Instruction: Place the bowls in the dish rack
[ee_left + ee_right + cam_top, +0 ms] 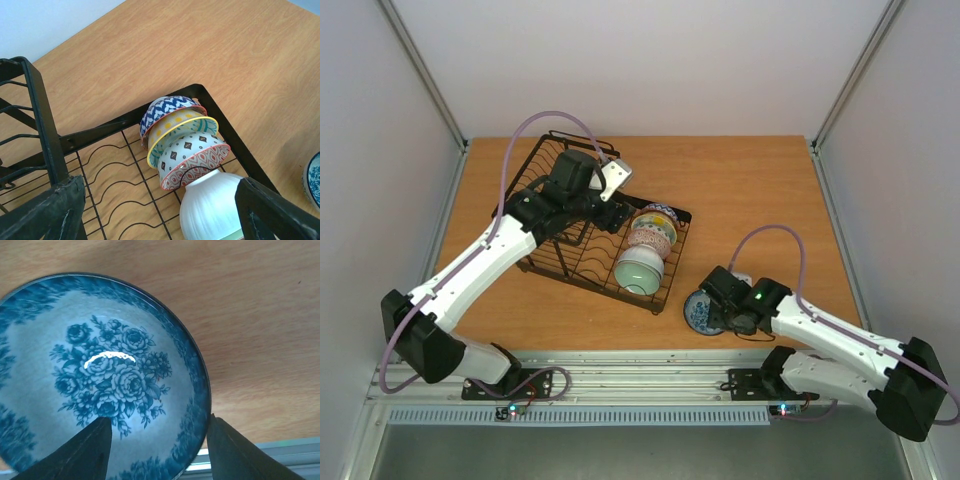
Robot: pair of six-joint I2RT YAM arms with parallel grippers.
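Where white walls rise, wooden table [760, 190] bears dish rack [672, 272].

rack [552, 262] left slots free, bowls [647, 243] block right

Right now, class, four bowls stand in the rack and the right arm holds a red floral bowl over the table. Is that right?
Not quite: the bowl at the right fingers is blue floral, not red, as the right wrist view shows. Four bowls do stand in the rack.
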